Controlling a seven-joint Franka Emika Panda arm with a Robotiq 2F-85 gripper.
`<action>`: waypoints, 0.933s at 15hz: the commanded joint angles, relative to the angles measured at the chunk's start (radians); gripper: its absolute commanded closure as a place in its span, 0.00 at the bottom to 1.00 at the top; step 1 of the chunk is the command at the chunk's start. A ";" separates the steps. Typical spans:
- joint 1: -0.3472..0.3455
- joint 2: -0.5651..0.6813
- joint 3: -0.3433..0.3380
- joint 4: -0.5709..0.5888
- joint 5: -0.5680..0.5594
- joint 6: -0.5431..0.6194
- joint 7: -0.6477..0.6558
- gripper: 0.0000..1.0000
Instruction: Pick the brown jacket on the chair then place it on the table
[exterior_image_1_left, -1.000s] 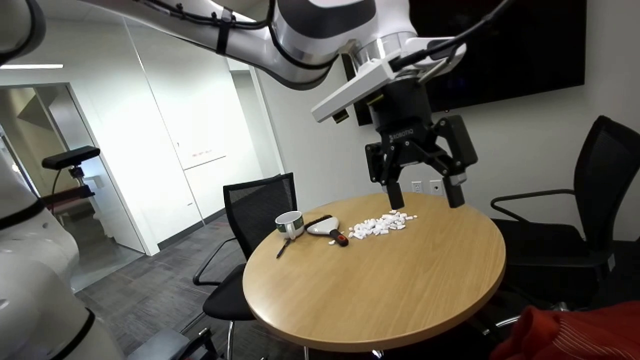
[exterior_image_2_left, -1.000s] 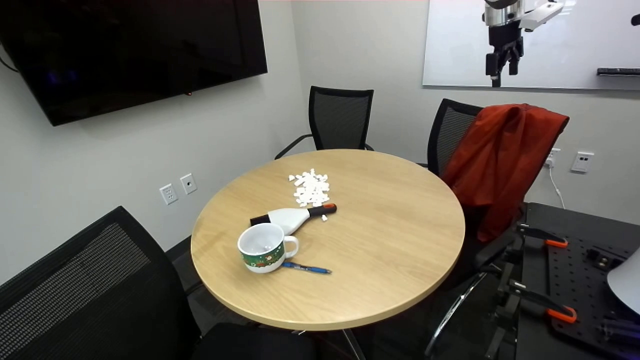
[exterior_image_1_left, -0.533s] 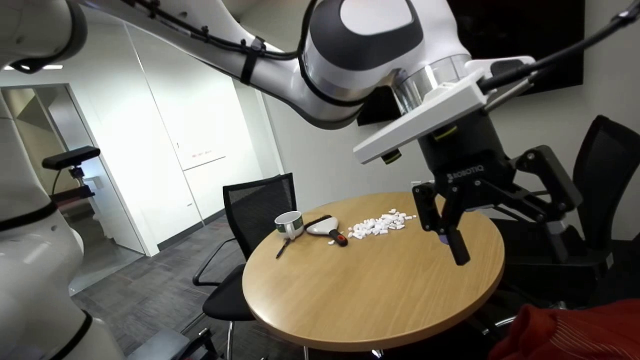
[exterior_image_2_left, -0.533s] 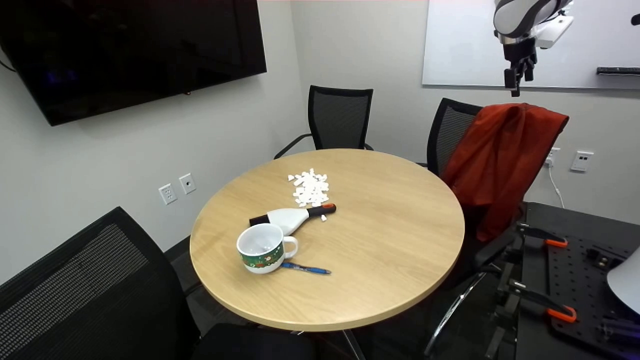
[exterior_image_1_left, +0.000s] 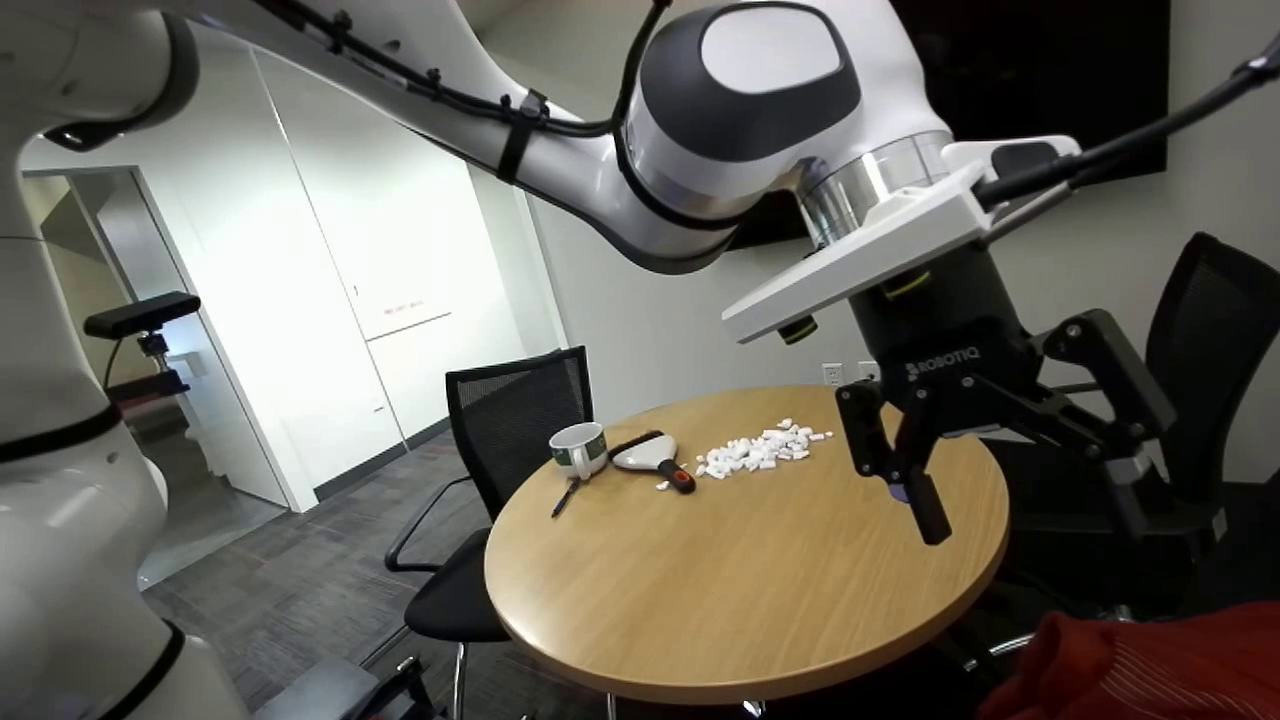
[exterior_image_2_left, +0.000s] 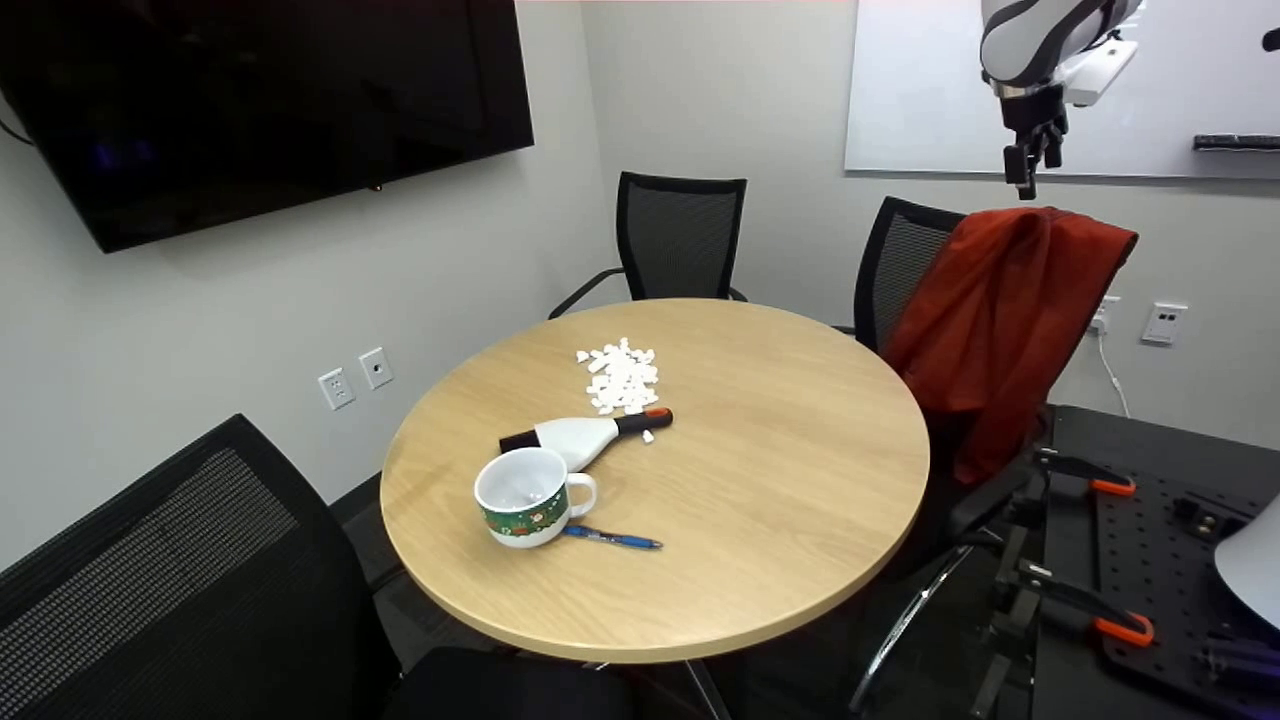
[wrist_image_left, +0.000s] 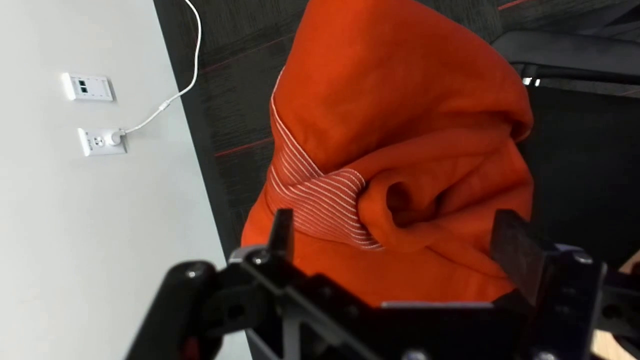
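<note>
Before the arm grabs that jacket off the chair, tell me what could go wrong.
The fingers stand open, and the rust-red jacket hangs in loose folds, so they may catch only a shallow fold and slip.
The jacket is draped over a chair; lifting it could snag or drag the chair.
Set down on the table, it might knock the mug or scatter the white pieces.

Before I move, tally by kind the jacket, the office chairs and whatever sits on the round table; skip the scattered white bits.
Rust-red jacket: 1
Black mesh-back chairs: 3
White mug with green band: 1
Hand brush: 1
Blue pen: 1
Total: 7
</note>
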 joint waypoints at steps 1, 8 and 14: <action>-0.016 0.002 0.003 -0.033 -0.025 0.054 0.008 0.00; -0.051 0.110 -0.023 -0.026 -0.086 0.197 0.098 0.00; -0.075 0.187 -0.007 -0.033 -0.030 0.354 0.057 0.00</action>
